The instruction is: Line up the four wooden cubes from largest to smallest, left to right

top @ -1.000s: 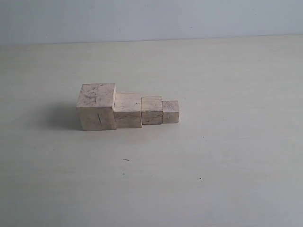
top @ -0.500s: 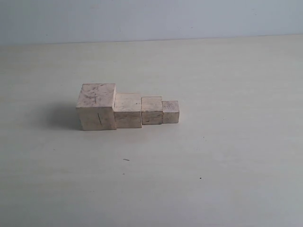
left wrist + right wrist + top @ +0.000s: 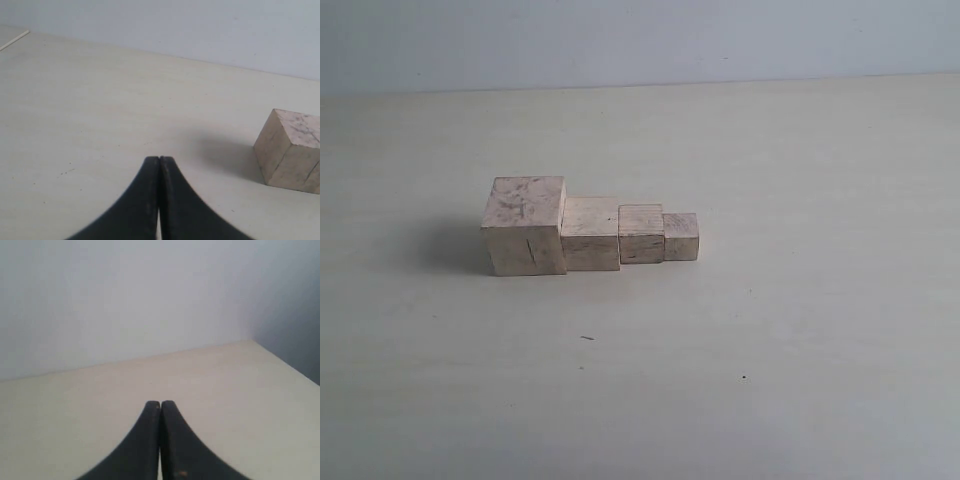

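Four pale wooden cubes stand touching in a row on the table in the exterior view. From left to right they are the largest cube (image 3: pixel 525 226), the second cube (image 3: pixel 591 233), the third cube (image 3: pixel 641 234) and the smallest cube (image 3: pixel 681 237). Neither arm shows in the exterior view. My left gripper (image 3: pixel 159 158) is shut on nothing above bare table, with the largest cube (image 3: pixel 292 150) well off to its side. My right gripper (image 3: pixel 160 402) is shut too and holds nothing; no cube shows in its view.
The pale table (image 3: pixel 770 350) spreads all round the row, with a light wall (image 3: pixel 640 40) behind its far edge. The right wrist view shows a table corner and edge (image 3: pixel 280 362) ahead.
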Controlling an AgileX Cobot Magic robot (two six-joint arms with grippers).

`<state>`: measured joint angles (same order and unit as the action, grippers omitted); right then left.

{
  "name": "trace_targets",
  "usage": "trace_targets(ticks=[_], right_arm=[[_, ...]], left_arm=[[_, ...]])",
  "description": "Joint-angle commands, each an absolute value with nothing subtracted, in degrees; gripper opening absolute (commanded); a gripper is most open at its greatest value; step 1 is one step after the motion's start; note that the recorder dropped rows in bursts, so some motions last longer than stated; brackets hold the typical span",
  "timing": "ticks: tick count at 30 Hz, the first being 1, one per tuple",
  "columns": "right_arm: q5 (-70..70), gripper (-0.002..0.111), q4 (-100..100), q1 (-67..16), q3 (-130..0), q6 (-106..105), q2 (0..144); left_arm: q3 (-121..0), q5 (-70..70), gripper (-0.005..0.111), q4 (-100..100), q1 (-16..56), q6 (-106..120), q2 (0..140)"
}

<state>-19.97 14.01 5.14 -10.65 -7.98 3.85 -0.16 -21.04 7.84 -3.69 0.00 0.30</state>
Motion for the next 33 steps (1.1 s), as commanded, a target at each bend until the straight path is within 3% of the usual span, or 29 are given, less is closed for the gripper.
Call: trace_targets(ticks=[1,13,33], right_arm=[[-17.9,0.0,8.5,5.4,-8.4,-1.9,2.0],[-17.0,0.0,8.0,4.4,-0.5,-1.3,0.0],[-19.0,0.0,4.8,1.4,0.0,-3.0,0.0]], left_arm=[[0.0,-20.5,0.0,7.9,-3.4,0.0,0.0],[0.0,-20.5,0.0,7.9,-3.4,0.0,0.0],[0.0,-20.6,0.0,7.9,-3.4,0.0,0.0]])
